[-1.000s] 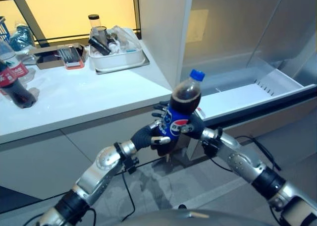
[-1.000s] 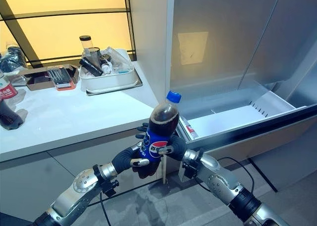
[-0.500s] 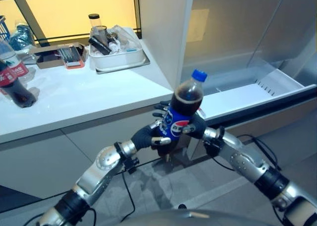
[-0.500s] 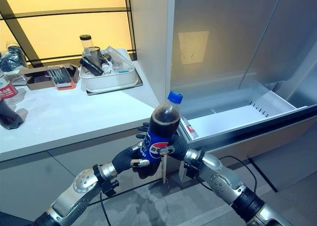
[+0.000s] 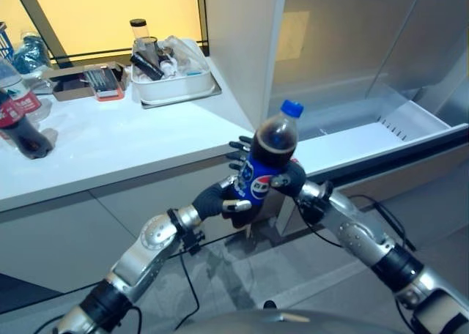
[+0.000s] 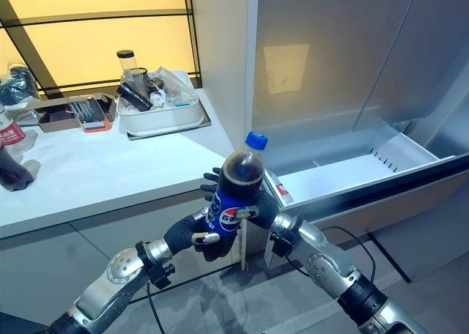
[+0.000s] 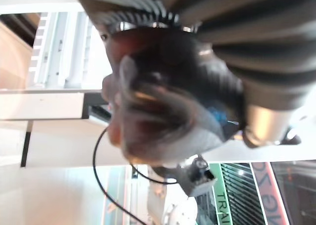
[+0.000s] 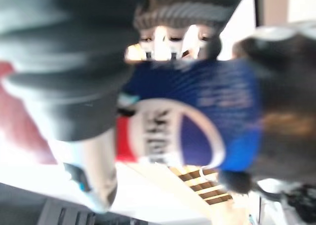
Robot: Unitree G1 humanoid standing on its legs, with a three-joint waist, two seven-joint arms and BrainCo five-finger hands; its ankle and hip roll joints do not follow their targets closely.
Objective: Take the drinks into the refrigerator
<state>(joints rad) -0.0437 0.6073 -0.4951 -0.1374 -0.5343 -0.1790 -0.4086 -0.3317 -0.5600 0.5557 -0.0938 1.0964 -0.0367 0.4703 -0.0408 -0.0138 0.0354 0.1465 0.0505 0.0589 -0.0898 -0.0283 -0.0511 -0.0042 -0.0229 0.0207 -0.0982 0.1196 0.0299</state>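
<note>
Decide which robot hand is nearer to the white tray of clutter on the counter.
Left. The left robot hand grips the cola bottle on the counter side, toward the white tray; the right robot hand rests open against it on the drawer side.

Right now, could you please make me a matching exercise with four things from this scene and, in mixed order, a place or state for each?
Things:
1. cola bottle with blue cap
2. white tray of utensils
3. refrigerator drawer
4. red-labelled bottle

Places or states:
A. pulled open, white inside
B. held upright in the left robot hand
C. at the back of the counter, beside the wall panel
D. at the counter's far left edge

Pairs: 1-B, 2-C, 3-A, 4-D
</note>
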